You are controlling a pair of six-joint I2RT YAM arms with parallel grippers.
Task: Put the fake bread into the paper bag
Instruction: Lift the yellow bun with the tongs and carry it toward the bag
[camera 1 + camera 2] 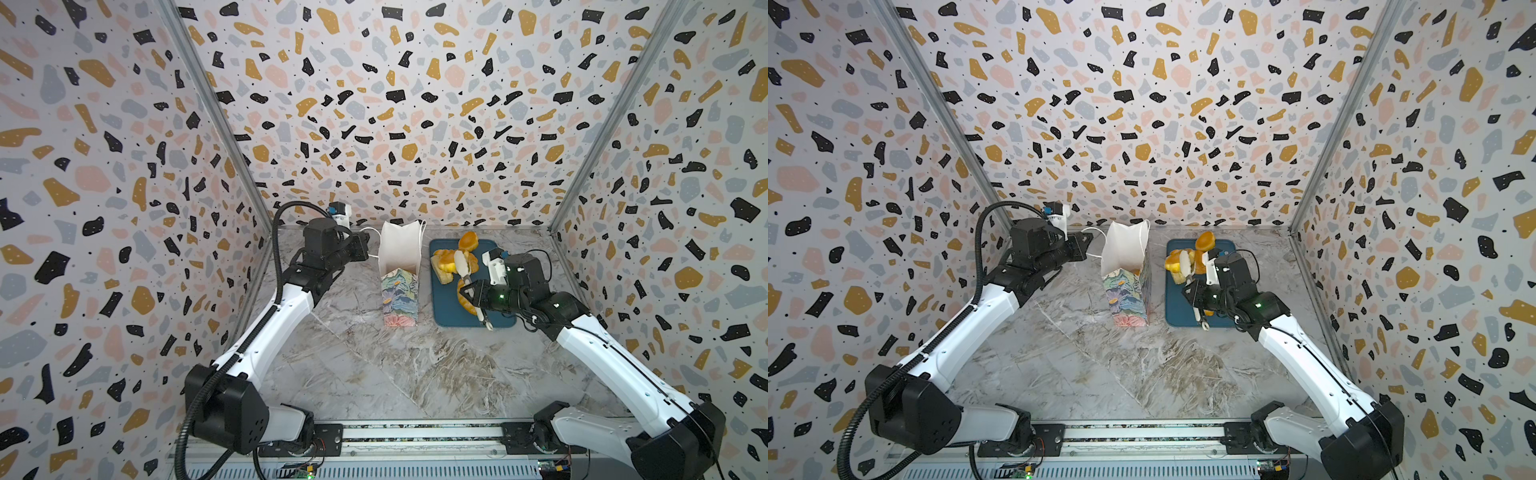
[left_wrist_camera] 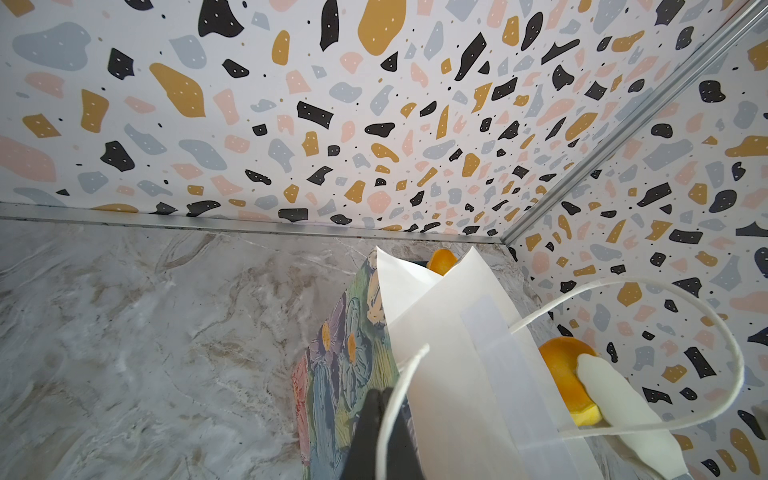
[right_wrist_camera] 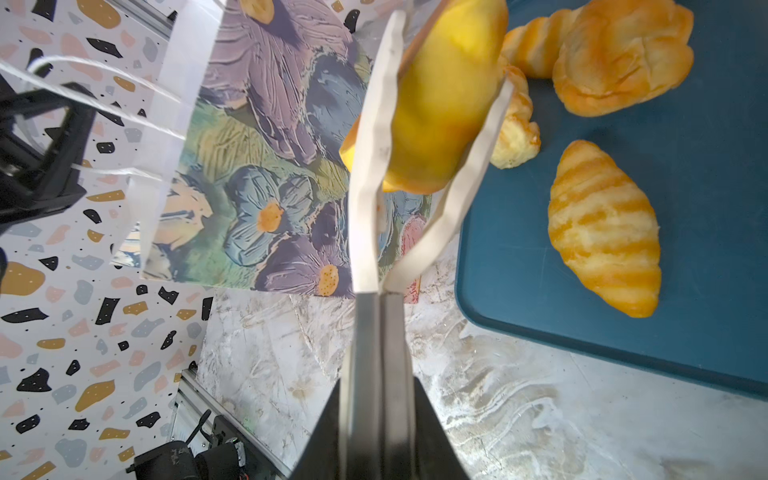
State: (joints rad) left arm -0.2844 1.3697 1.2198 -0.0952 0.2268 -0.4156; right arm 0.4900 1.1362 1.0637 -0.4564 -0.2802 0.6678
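Observation:
The paper bag [image 1: 399, 253] stands upright mid-table, its mouth open and white lining showing in both top views [image 1: 1125, 253]. My left gripper [image 1: 368, 245] is shut on its white cord handle [image 2: 415, 365] at the bag's left rim. My right gripper [image 3: 380, 374] is shut on metal tongs with white tips [image 3: 376, 124]. The tongs pinch a golden bun [image 3: 440, 95], one piece of the fake bread, lifted just right of the bag [image 1: 446, 259]. The left wrist view shows this bun [image 2: 559, 370] beyond the bag's rim. A croissant [image 3: 602, 228] and other fake bread [image 3: 623, 54] lie on the tray.
The dark teal tray [image 1: 453, 316] lies flat right of the bag, close beside it. A round bun [image 1: 468, 240] sits at its far end. Patterned walls close in the back and both sides. Marble tabletop [image 1: 374, 374] spreads in front of the bag.

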